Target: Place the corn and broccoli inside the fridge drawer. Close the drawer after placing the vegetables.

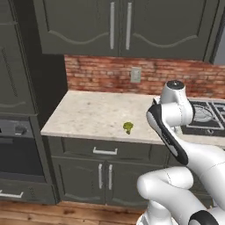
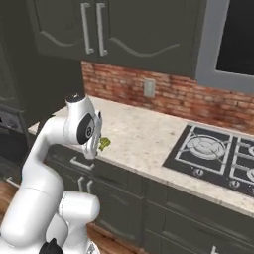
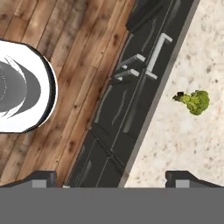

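Broccoli [image 1: 128, 127] on speckled counter [image 1: 92, 115].

We see a pale speckled countertop [image 1: 92, 114] over dark cabinet doors [image 1: 104, 176], a red brick wall [image 1: 105, 72] with an outlet [image 1: 136, 75], a black stovetop [image 2: 218, 151], and a wooden floor [image 3: 52, 39].

**No readable text in any view**

I looked for lettering, labels, brand marks and numbers and found none I could read. The wall plate [image 1: 136, 75] on the brick backsplash [image 1: 101, 72] was blank, the oven front [image 1: 17, 130] carried no legible markings, and the hob [image 2: 218, 154] knobs were too small to make out.
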